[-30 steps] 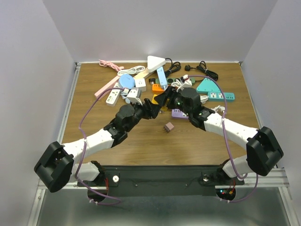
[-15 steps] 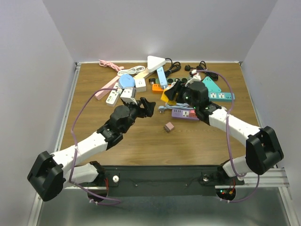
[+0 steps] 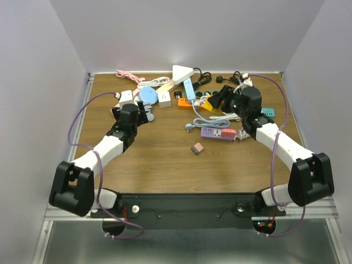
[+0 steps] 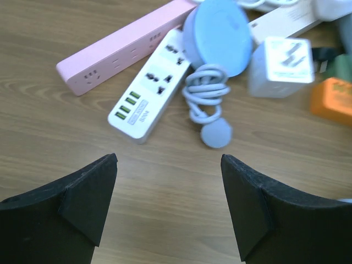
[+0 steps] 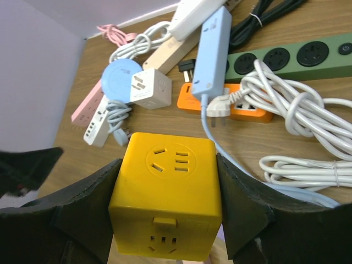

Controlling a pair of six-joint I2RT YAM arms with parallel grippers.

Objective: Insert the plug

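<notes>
At 10 o'clock on the bench (image 3: pixel 165 165) | your left jaws, now parted wide and empty, have swung out over the grey plug (image 4: pixel 215 133) | right jaws clamp the yellow socket cube (image 5: pixel 168 198), carried to 2 o'clock | insertion not begun

Pink pwr strip (image 4: pixel 126 49) just beside white strip (image 4: pixel 151 93) w/ green ports; dark-green strip (image 5: pixel 286 55) next to orange one (image 5: pixel 190 99).

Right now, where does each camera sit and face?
Top external: above, behind the bases, looking down on the table; both arms show.
Left wrist: faces down at the pink power strip and blue round socket; open left hand below.
Right wrist: faces the pile over the yellow cube socket in the right hand.
Shared: both wrist views show the blue round socket.
</notes>
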